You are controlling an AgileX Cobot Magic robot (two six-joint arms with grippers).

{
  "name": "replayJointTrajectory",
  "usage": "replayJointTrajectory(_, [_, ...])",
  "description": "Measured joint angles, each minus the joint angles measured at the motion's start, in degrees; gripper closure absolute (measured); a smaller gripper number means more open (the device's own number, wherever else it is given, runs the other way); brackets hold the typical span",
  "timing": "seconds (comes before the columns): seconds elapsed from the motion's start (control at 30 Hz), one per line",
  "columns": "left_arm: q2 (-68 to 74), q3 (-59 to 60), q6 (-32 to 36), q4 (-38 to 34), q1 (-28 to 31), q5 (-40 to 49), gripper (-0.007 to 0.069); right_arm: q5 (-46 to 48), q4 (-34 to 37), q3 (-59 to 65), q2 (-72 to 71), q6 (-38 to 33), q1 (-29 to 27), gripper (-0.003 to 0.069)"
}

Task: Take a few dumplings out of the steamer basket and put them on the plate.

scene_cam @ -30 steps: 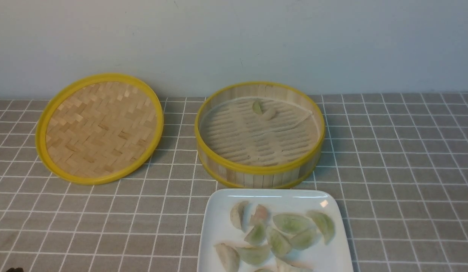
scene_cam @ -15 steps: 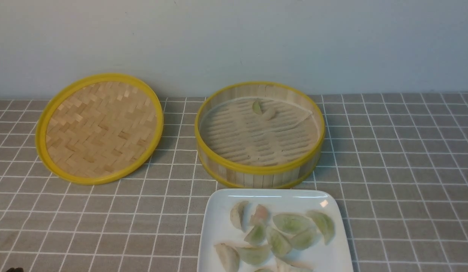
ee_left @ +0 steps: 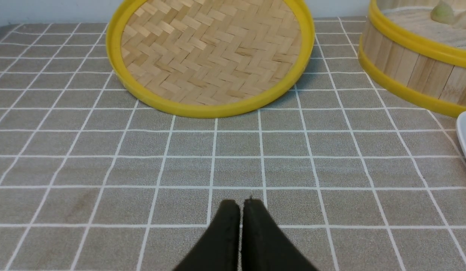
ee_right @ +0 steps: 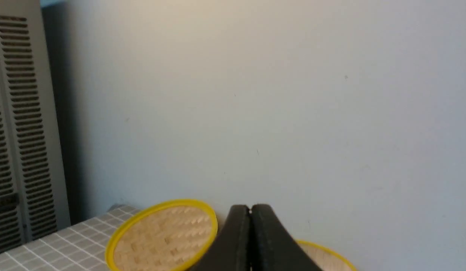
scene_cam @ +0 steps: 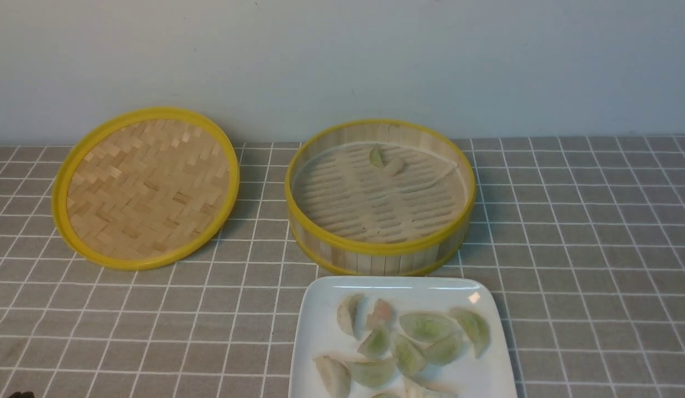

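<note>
1. Nothing has moved since the earlier front pictures: basket, lid, plate and dumplings lie just as they did.
2. Most dumplings (scene_cam: pixel 411 345) already sit clustered on the white square plate (scene_cam: pixel 320 326) at the near edge of the bench (scene_cam: pixel 585 276); two more (scene_cam: pixel 383 160) rest together at the far side of the steamer basket (scene_cam: pixel 375 251), which stands just beyond the plate.
3. The left pincer (ee_left: pixel 241 205) hangs low over bare bench, near of the woven lid (ee_left: pixel 210 56), its jaws pressed together on nothing. The right pincer (ee_right: pixel 250 209) is raised and faces the wall, jaws likewise together and empty.
4. Risks, as I judge them:
   - The last two dumplings touch, so a grasp on one may drag or tear the other.
   - They lie close to the far wall, so a descending pincer may strike the rim and shove the basket.
   - The plate is crowded; a fresh drop may knock a dumpling over its edge.
</note>
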Motion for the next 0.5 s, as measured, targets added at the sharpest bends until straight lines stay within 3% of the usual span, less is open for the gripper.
replayJointTrajectory(0.2, [0.00,0.00,0.00,0.00,0.00,0.00,0.0629,-1.14,1.75,0.72,-0.34,-1.00,-0.53,0.0673])
replayJointTrajectory(0.43, [0.00,0.00,-0.05,0.00,0.00,0.00,0.0629,-1.90,1.89,10.33,-0.34,-1.02,-17.49,0.0673])
replayJointTrajectory(0.5, [0.00,0.00,-0.05,0.00,0.03,0.00,0.0629,-1.90,1.89,12.29,-0.34,-1.06,-20.15,0.0673])
